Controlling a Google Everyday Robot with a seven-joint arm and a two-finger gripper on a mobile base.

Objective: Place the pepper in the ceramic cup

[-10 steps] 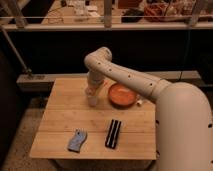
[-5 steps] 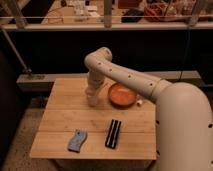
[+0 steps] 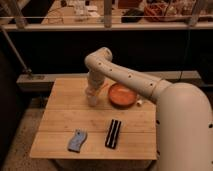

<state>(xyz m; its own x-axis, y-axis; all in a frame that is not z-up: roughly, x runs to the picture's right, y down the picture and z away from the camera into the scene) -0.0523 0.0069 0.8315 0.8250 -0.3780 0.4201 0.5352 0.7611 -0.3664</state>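
My gripper [image 3: 92, 96] hangs down from the white arm [image 3: 125, 75] over the far middle of the wooden table [image 3: 60, 117], just left of an orange bowl [image 3: 122, 95]. Its lower end is pale and is well above the table surface. I cannot make out the pepper in this view. I cannot make out a ceramic cup as a separate thing either; anything under the gripper is hidden by it.
A black flat object [image 3: 113, 133] lies at the front middle of the table. A blue-grey object [image 3: 76, 140] lies to its left near the front edge. A small white item [image 3: 140, 102] sits right of the orange bowl. A rail and a dark wall stand behind the table.
The gripper has stayed at the same height and spot; nothing else has moved.
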